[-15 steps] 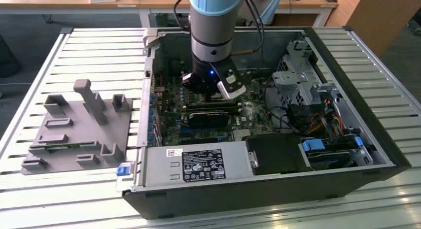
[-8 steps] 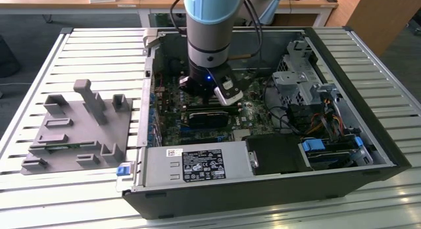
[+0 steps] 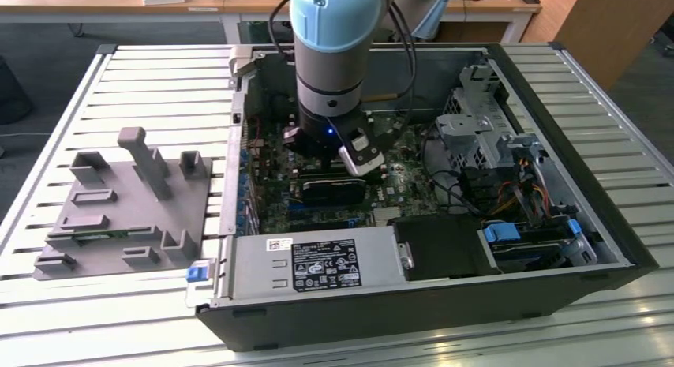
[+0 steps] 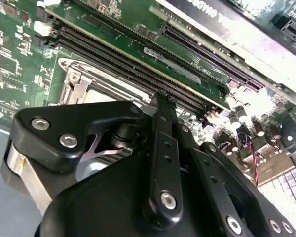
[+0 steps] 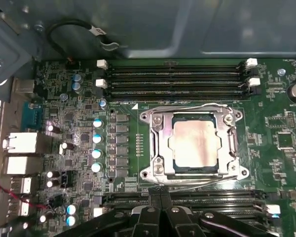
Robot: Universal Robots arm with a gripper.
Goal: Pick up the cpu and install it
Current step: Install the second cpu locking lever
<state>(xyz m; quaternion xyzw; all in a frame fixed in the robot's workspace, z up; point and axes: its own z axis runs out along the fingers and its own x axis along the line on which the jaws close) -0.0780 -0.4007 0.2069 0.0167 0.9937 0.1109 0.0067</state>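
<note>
Inside the open computer case (image 3: 421, 249) on the slatted bench (image 3: 158, 83), the cpu (image 5: 195, 143) lies flat within the metal-framed socket (image 5: 153, 148) of the motherboard (image 5: 281, 123). In the first wrist view, the pincer (image 5: 160, 190) stands at 6 o'clock of the cpu, just past the socket frame, over the memory slots (image 5: 197, 197). Its fingers (image 5: 154, 197) are pressed together, gripping nothing. In the exterior view, a grey tray (image 3: 116, 217) lies on the bench at 9 o'clock of the case.

Pale-blue and silver arm (image 3: 328, 43), black cables, black gripper (image 5: 160, 190) linkage with silver screws.
</note>
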